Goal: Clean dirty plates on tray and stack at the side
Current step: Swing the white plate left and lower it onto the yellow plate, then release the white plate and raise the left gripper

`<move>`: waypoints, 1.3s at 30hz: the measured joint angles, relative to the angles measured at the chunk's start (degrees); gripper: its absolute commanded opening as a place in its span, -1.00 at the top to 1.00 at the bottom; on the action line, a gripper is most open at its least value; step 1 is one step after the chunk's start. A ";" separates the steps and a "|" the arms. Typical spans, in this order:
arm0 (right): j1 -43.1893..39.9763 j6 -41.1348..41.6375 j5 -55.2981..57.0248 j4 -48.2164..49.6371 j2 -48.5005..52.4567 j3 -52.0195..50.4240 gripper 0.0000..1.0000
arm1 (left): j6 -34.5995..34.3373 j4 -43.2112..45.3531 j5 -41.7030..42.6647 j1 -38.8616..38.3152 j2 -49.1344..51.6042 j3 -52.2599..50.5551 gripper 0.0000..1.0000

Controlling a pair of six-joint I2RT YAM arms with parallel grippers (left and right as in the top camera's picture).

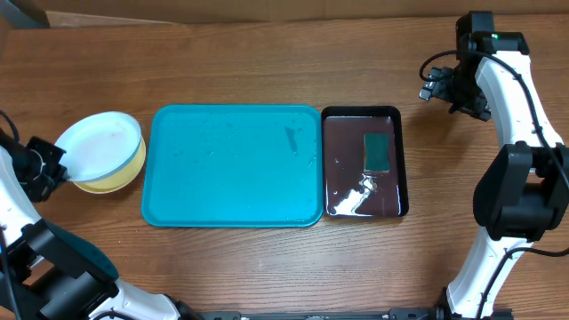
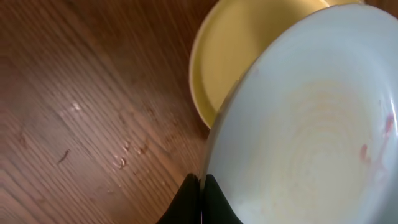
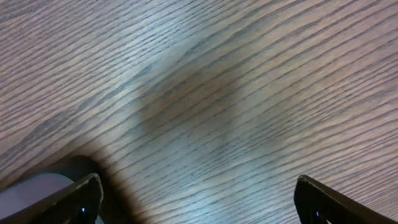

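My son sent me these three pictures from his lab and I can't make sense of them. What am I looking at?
Two robot arms work at a wooden table. One picture looks down from above; the other two come from cameras on each arm's wrist. On the table lie a turquoise tray and a black pan holding a small green pad. The left hand is shut on the rim of a white plate, held over a yellow plate beside the tray. The right hand is open, holding nothing, above bare wood.
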 measured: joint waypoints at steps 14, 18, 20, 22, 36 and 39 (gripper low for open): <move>0.00 0.00 0.00 -0.04 0.00 0.00 -1.00 | -3.52 16.94 -6.84 -0.02 0.00 -12.70 -0.08; 0.00 0.02 0.00 -0.02 0.00 0.00 -1.00 | -1.29 19.28 -3.06 -0.02 0.00 -12.76 -0.88; 0.00 0.00 0.00 -0.02 0.00 0.00 -1.00 | 1.55 19.85 1.79 -0.07 0.00 -12.81 -0.92; 0.00 0.00 -0.02 -0.02 0.00 0.00 -1.00 | 4.37 20.52 6.21 -0.42 0.00 -12.85 -0.94; 0.00 -0.02 -0.02 -0.04 0.00 0.00 -1.00 | 10.64 20.59 18.25 -18.69 0.00 -12.85 -1.00; 0.00 -0.02 -0.02 -0.04 0.00 0.00 -1.00 | 10.64 20.70 18.45 -21.88 0.00 -12.85 -1.00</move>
